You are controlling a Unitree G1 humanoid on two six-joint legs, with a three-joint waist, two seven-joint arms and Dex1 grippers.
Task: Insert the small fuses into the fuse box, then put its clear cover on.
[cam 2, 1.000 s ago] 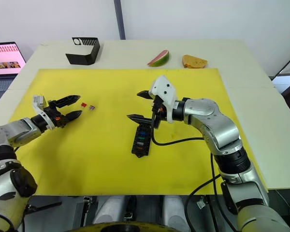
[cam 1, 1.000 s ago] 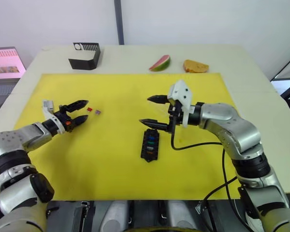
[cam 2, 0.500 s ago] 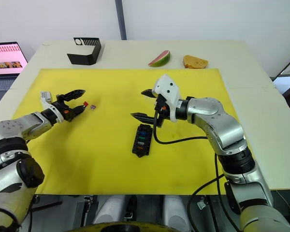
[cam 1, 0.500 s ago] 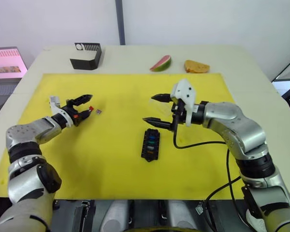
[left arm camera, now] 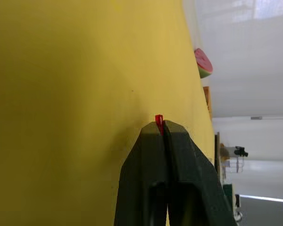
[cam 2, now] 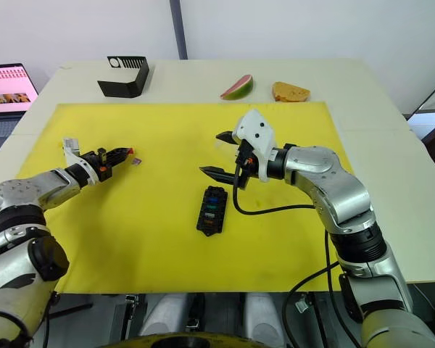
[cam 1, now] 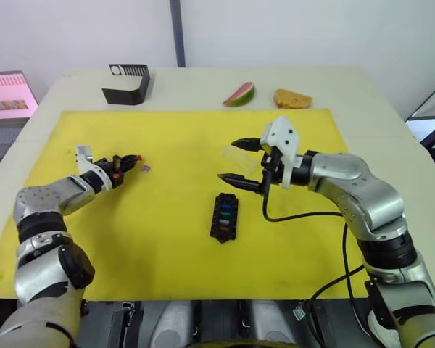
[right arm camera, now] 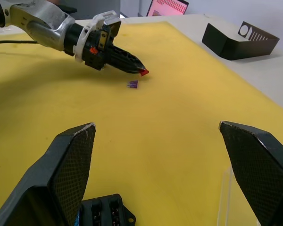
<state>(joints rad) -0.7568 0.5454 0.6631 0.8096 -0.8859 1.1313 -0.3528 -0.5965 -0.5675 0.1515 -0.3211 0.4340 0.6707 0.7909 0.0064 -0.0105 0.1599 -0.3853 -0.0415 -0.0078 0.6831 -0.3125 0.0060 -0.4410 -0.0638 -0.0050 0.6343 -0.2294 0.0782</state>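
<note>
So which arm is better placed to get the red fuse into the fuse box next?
The left. Its gripper is already shut on the red fuse, though it must travel across the yellow mat to the fuse box. The right gripper hangs open just above the box, holding nothing.

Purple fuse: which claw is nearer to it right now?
Left. The left claw, shut on the red fuse, sits right beside the purple fuse. The right claw is open across the mat, above the fuse box.
</note>
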